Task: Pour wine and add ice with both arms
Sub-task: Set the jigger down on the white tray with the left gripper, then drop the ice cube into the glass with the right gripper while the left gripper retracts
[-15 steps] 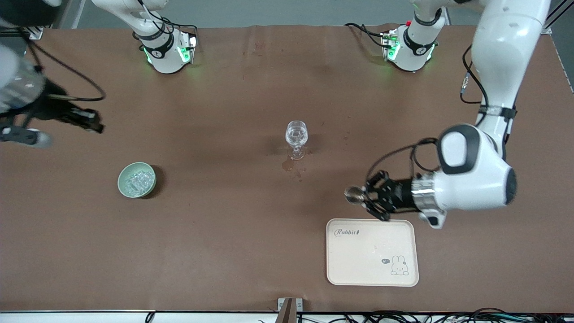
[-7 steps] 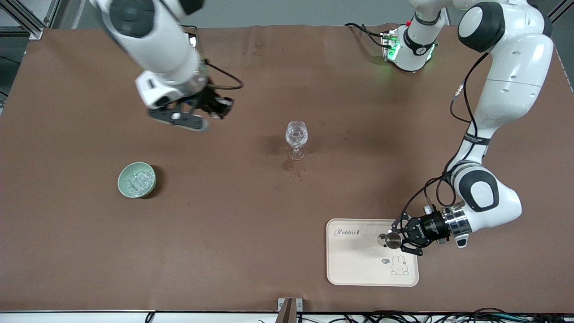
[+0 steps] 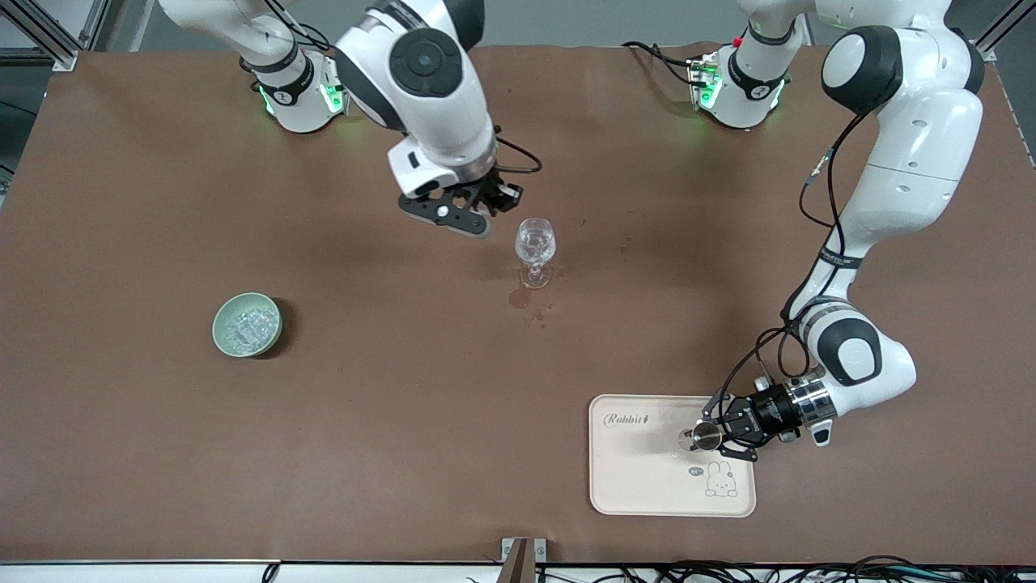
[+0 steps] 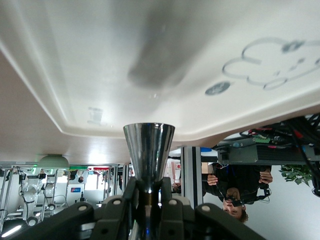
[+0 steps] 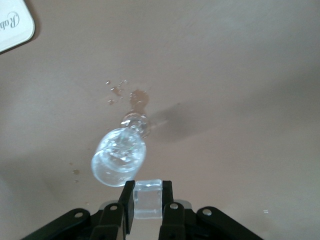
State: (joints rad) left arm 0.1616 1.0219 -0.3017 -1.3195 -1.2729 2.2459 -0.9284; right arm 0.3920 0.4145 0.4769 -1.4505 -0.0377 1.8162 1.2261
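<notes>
Swung in since earlier, right gripper (image 3: 486,202) clamping an ice cube (image 5: 148,199) nears the glass (image 3: 535,243); left gripper (image 3: 716,436), clamping a metal cup (image 3: 706,436), lowers it onto the tray (image 3: 631,478); centring comes next.

Front view evenly lit from overhead, sharp, soft shadows beside the bowl (image 3: 247,324) and stemmed glass (image 3: 535,251). Left wrist view: tray (image 4: 75,60) blurred and washed out, dark smeared shadow upper centre. Right wrist view soft, slightly dim.

Colours, tabletop scene

Brown table cover (image 3: 405,421); pale green bowl (image 3: 220,328) of clear whitish ice (image 3: 249,325); cream tray (image 3: 639,478) with rabbit outline and script lettering; clear glass (image 3: 535,243); shiny silver cup (image 4: 149,150); white arms, black bands.
</notes>
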